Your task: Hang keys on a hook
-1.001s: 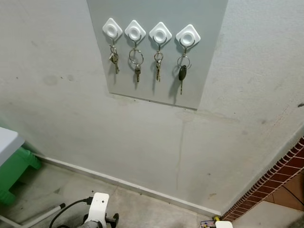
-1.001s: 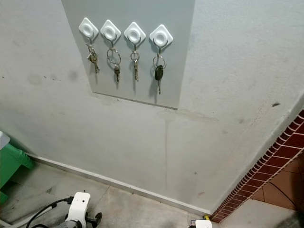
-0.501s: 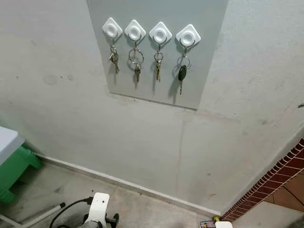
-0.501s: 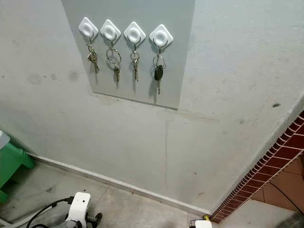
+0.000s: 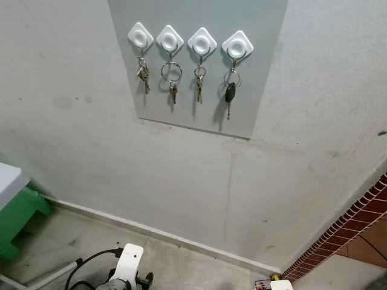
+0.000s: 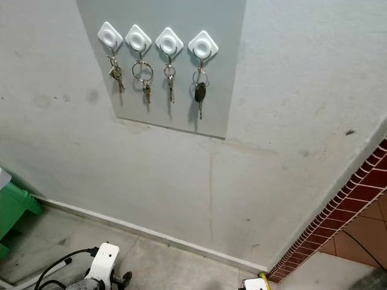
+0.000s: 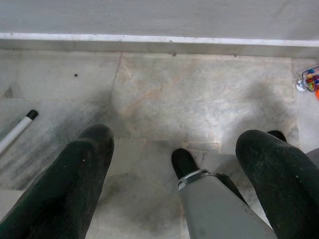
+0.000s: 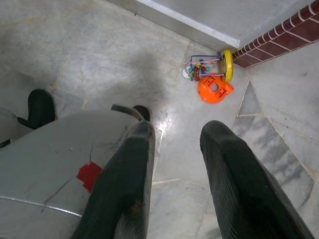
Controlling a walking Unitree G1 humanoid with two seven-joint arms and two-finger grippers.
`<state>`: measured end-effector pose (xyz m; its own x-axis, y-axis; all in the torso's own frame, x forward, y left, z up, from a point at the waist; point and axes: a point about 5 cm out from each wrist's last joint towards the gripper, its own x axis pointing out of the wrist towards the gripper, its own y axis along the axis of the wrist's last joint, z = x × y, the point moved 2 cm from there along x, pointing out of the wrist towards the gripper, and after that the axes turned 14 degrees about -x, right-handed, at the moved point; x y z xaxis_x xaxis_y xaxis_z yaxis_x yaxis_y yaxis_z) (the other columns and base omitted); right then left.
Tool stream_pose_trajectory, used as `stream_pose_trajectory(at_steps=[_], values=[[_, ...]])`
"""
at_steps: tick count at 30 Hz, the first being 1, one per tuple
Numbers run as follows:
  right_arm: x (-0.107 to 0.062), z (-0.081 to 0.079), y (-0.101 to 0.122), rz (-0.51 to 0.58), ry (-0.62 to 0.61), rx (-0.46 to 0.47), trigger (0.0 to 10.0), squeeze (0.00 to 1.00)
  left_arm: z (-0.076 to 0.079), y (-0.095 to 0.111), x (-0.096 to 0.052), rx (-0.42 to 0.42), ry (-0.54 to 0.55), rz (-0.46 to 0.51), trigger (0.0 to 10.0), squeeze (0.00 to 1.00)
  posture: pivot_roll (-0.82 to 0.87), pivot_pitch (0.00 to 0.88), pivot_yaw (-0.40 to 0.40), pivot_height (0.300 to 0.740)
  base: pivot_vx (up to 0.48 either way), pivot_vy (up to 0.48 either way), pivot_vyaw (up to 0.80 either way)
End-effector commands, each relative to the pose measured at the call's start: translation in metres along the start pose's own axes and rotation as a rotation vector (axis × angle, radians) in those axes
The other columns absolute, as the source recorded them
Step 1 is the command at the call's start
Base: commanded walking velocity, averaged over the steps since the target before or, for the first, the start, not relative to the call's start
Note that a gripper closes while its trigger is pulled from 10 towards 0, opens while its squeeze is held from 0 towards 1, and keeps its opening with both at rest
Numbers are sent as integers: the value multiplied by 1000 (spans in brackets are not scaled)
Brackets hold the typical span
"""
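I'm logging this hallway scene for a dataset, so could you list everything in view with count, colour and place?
hooks: four, white, in a row on the panel
key sets: four, metal, one hanging from each hook; the rightmost one has a black head
panel: one, grey, on the wall
wall: one, pale grey, stained, straight ahead
brick edge: one, red, low on the right
stool: one, green, on the left under a white surface
toy: one, orange and yellow, on the floor by the brick edge
floor: grey marble tiles
left gripper: black fingers apart, empty, hanging over the floor
right gripper: black fingers apart, empty, hanging over the floor
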<state>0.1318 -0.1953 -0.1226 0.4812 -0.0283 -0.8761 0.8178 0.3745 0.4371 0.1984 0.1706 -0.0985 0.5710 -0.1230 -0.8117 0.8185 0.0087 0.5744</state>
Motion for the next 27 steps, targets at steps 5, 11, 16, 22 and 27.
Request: stream_pose_trajectory(at_steps=[5,11,16,22,27], values=[[-1,-8,-7,-27,32,-5,10000,0,-5,2,-1,15,8,4,10000,0,-83,0,64,740,0,0,0],[-1,-8,-7,-27,32,-5,10000,0,-5,2,-1,15,8,4,10000,0,-83,0,64,740,0,0,0],[-1,-8,-7,-27,32,-5,10000,0,-5,2,-1,15,8,4,10000,0,-83,0,64,740,0,0,0],[-1,-8,-7,-27,32,-5,10000,0,-5,2,-1,15,8,4,10000,0,-83,0,64,740,0,0,0],[0,-4,-4,-25,29,-20,10000,0,-6,3,-1,7,11,9,10000,0,-75,0,59,740,0,0,0]])
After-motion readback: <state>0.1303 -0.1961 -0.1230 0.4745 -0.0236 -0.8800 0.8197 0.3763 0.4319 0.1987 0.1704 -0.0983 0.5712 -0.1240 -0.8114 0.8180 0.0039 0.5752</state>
